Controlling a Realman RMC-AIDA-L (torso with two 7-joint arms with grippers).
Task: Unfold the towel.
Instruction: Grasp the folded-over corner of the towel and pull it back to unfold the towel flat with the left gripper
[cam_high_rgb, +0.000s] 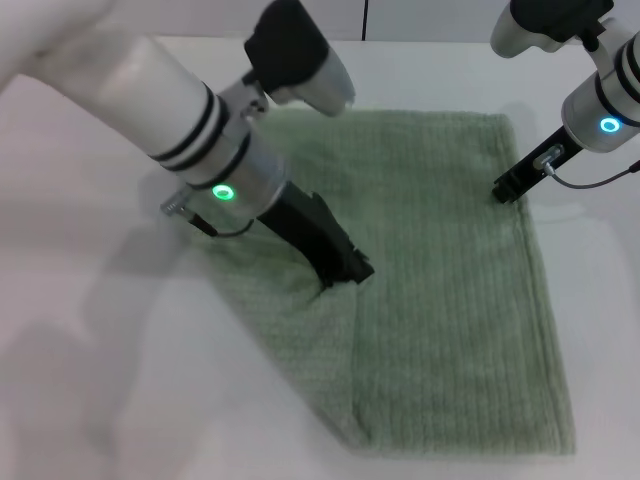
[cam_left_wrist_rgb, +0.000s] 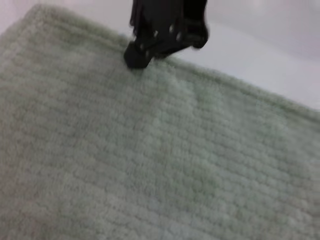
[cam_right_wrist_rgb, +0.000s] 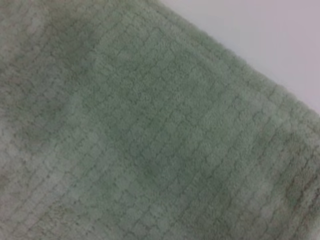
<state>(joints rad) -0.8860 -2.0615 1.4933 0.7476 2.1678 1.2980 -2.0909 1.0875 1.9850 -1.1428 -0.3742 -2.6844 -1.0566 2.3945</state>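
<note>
The sage-green towel (cam_high_rgb: 450, 280) lies on the white table (cam_high_rgb: 90, 330), folded, with a flap edge running from its middle down to the near edge. My left gripper (cam_high_rgb: 345, 272) is low at the top of that flap edge, shut on the towel, and the cloth puckers around its tip. My right gripper (cam_high_rgb: 503, 190) rests at the towel's right hem near the far corner. It also shows in the left wrist view (cam_left_wrist_rgb: 139, 56), at the towel's edge. Ribbed towel fills the left wrist view (cam_left_wrist_rgb: 160, 160) and the right wrist view (cam_right_wrist_rgb: 150, 130).
Bare white table surrounds the towel on the left and far sides. The towel's near right corner (cam_high_rgb: 560, 440) reaches close to the near edge of the head view.
</note>
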